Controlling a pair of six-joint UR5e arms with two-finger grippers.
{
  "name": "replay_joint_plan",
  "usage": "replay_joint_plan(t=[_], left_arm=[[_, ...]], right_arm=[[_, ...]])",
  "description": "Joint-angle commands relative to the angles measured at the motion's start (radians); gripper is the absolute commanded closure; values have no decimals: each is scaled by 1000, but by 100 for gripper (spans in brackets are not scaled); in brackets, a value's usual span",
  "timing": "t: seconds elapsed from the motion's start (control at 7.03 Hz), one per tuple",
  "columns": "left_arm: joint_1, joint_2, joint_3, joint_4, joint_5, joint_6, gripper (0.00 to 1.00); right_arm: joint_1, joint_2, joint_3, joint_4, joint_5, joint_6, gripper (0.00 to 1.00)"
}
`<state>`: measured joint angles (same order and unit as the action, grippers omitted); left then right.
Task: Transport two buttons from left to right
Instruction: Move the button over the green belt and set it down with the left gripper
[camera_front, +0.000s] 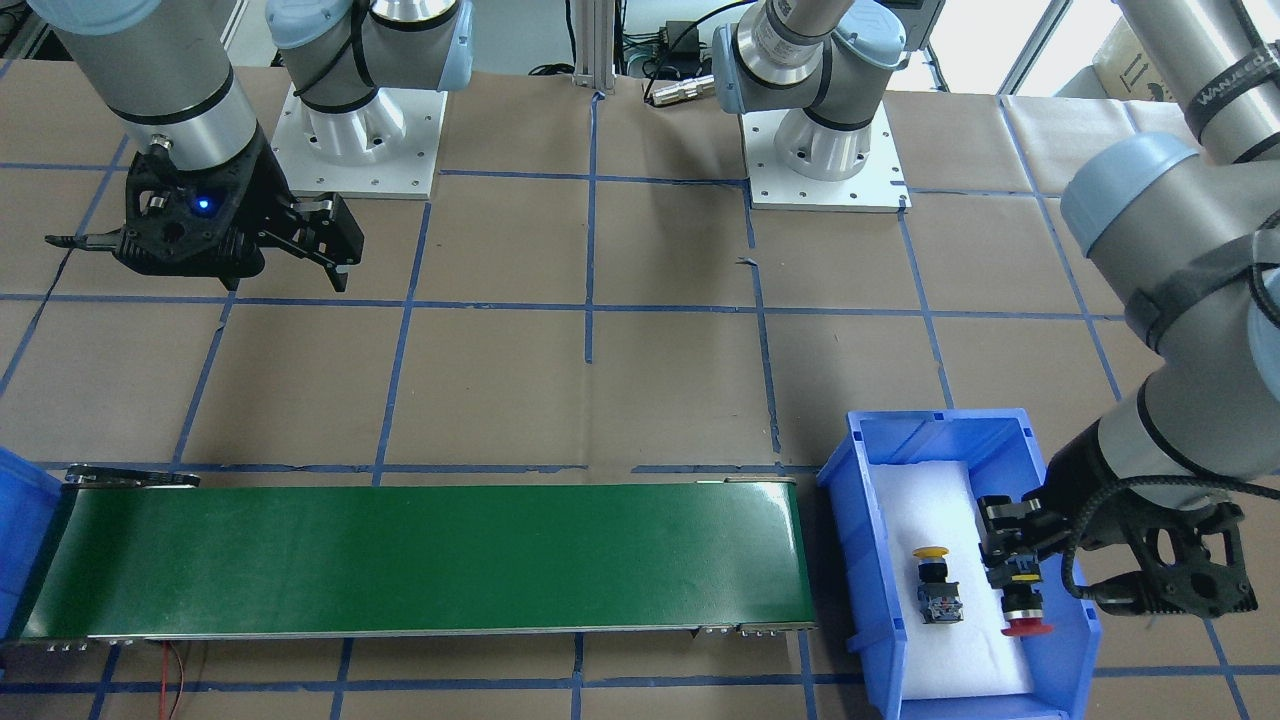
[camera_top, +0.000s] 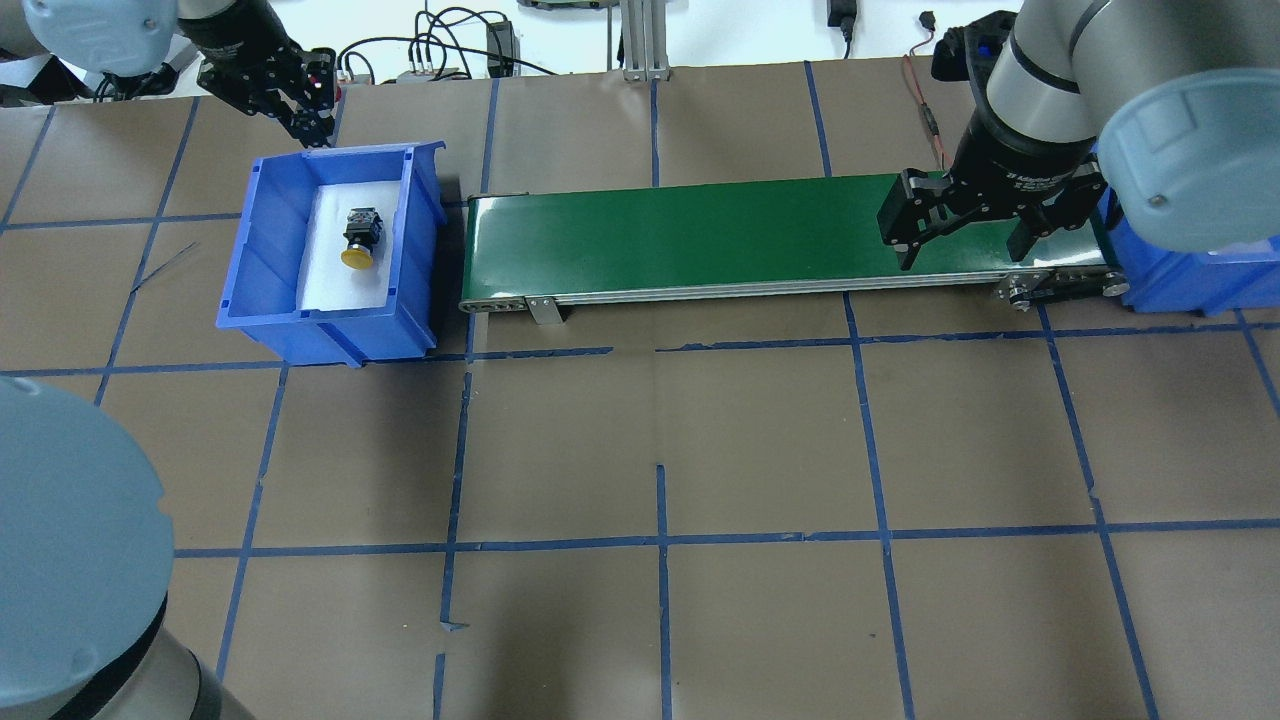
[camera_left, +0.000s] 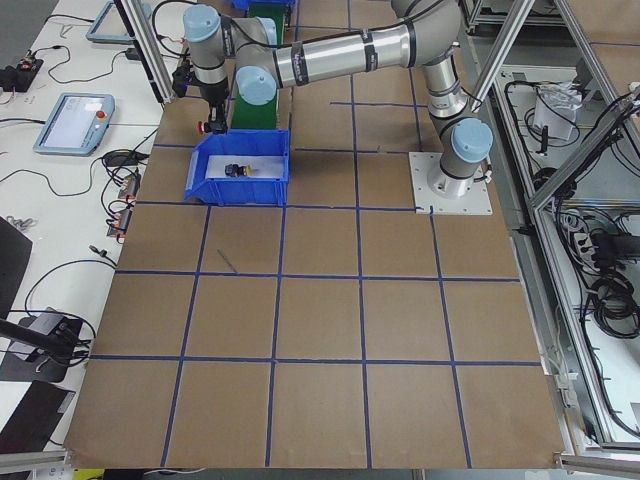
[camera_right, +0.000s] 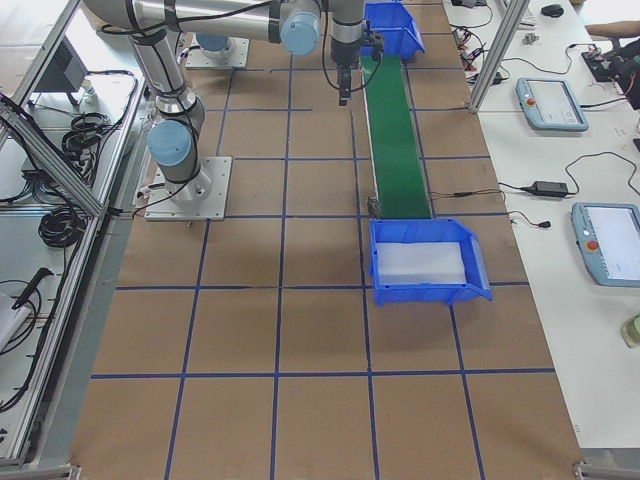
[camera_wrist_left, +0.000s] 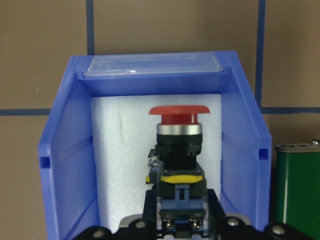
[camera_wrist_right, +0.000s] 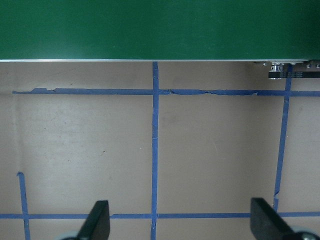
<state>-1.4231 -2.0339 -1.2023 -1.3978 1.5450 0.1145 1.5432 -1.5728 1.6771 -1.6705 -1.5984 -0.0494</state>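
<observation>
Clamps the red button (camera_wrist_left: 179, 132) in the left gripper (camera_front: 1012, 565), raised over the blue bin (camera_top: 270, 250) — yellow button (camera_top: 358, 238) down on its foam (camera_top: 325, 270). Hangs the right gripper (camera_top: 963, 250) wide open at the conveyor's (camera_top: 700, 230) right end. Might twist loose mid-carry — held by its body, cap hanging below.

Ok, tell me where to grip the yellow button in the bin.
Probably best to grip the yellow button across its black collar, from straight above: it lies on its side on the foam, and the walls of the blue bin block sideways approaches.
</observation>
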Motion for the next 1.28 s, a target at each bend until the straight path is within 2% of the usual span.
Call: replay_joint_plan(t=[0.0,0.28,0.85,1.0,1.14], left_arm=[[-150,18,-6,-12,26,-207,89],[-250,-50,-42,73,47,-335,90],[-332,-120,-121,213,46,-409,90],[-333,-123,-126,214,47,-438,89],[-333,-123,-128,214,53,-440,49]], right_arm=[[0,0,1,0,0,0,0],[0,-3,1,0,0,3,0],[0,-3,0,0,0,3,0],[0,-3,0,0,2,5,0],[0,-4,0,0,2,6,0]])
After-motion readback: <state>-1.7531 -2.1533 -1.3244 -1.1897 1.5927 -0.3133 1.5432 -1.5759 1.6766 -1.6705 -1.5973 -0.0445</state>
